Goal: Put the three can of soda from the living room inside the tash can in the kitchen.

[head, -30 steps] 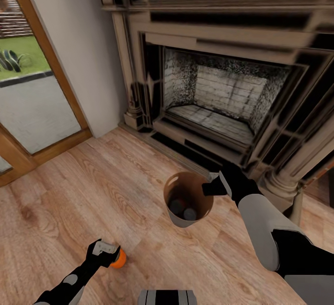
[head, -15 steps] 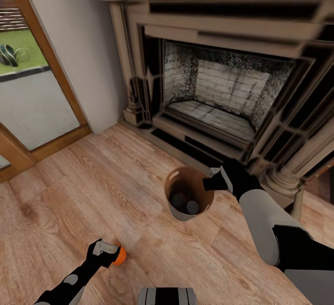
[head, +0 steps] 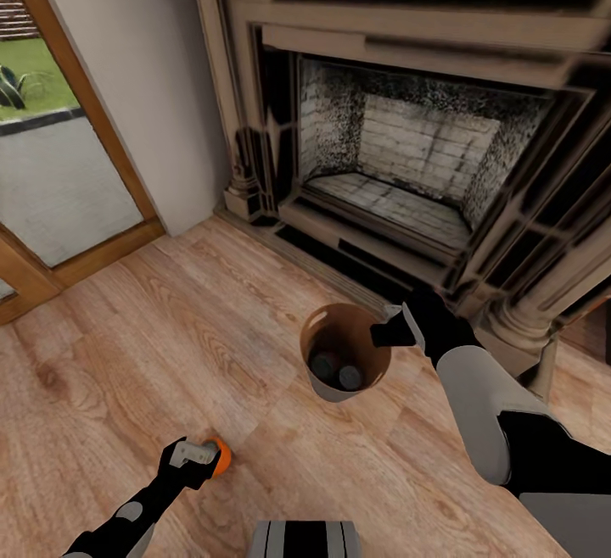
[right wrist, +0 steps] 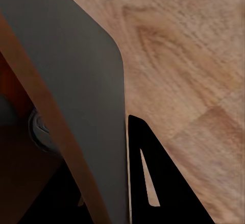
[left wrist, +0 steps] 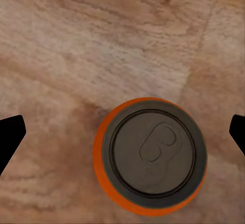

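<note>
One orange can of soda [head: 222, 454] stands upright on the plank floor, its grey top [left wrist: 153, 152] facing the left wrist camera. My left gripper [head: 193, 454] hangs right over it, open, one fingertip [left wrist: 11, 134] on either side of the can and apart from it. The copper-brown tash can [head: 339, 325] sits just before the fireplace hearth. Two more cans [head: 325, 365] lie at its bottom. My right gripper [head: 386, 336] is shut on the pail's rim, one finger [right wrist: 148, 183] outside the wall [right wrist: 76, 81], the other inside.
The dark ornate fireplace [head: 407, 151] rises right behind the pail, with a column base [head: 518, 337] beside my right arm. A wood-framed glass door [head: 59, 176] stands at the left. Open plank floor [head: 153, 329] lies between the door and the pail.
The head camera has shifted slightly. My left gripper has settled more squarely over the floor can. The right gripper keeps its hold on the pail rim.
</note>
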